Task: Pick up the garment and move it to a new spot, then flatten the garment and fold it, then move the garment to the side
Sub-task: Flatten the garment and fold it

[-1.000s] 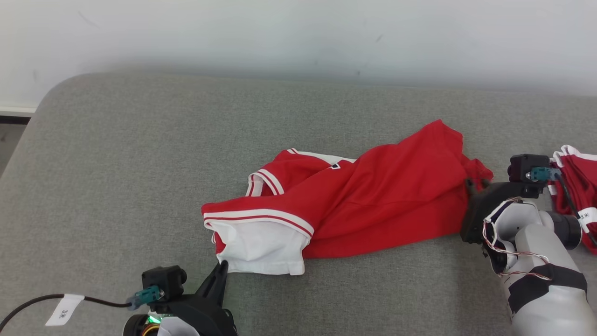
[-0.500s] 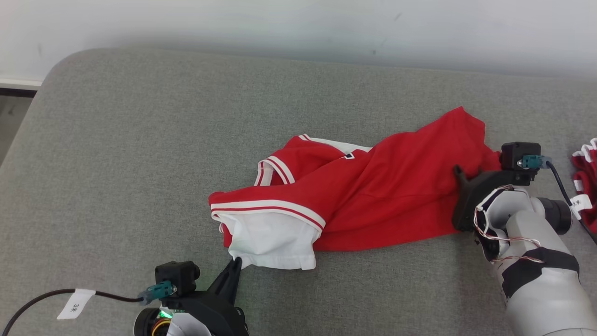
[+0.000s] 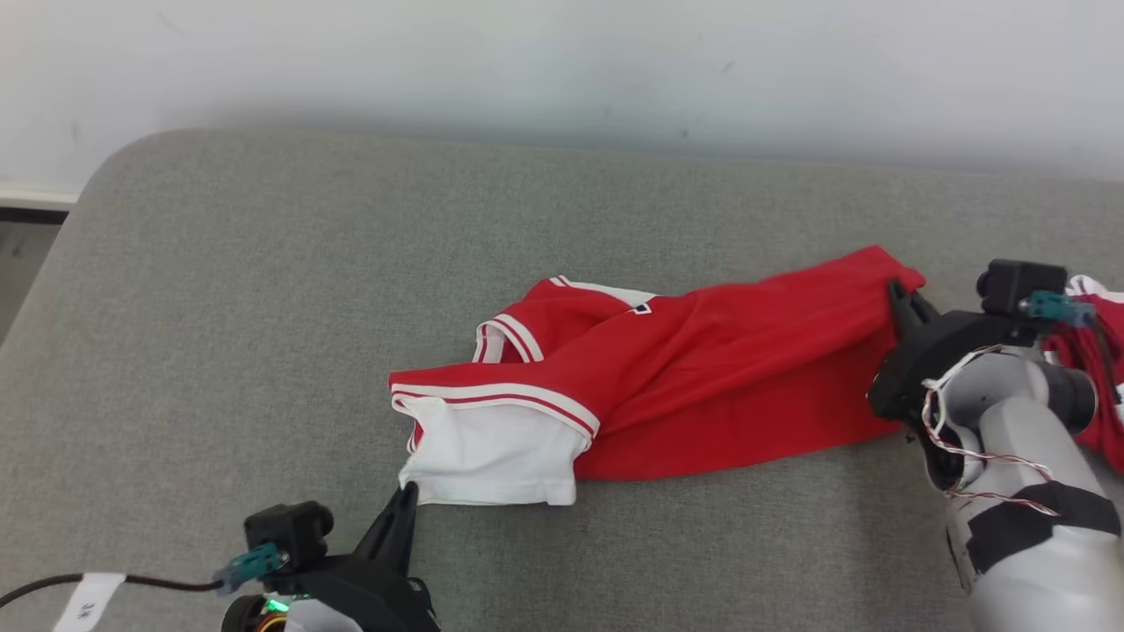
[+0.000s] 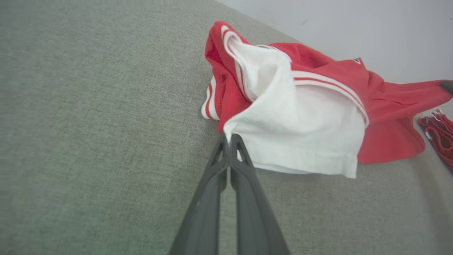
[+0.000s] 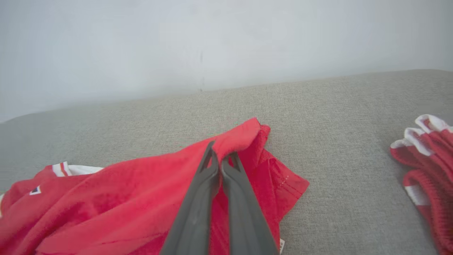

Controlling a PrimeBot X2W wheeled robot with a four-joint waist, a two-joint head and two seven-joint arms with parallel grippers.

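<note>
The garment is a red jersey with white trim and a white panel, lying stretched across the grey cushion. My left gripper is at the lower left, shut on the white panel's near corner. In the left wrist view the fingertips pinch that corner of the garment into a point. My right gripper is at the right, shut on the garment's red far corner. In the right wrist view the closed gripper holds the raised red edge of the garment.
The grey upholstered cushion ends in a rounded left edge, with a white wall behind. Other red and white garments are heaped at the far right, also in the right wrist view.
The head camera has shifted. My right gripper shut on the red corner and drew it up and to the right, pulling the cloth taut. The left gripper stayed shut on the white corner.
</note>
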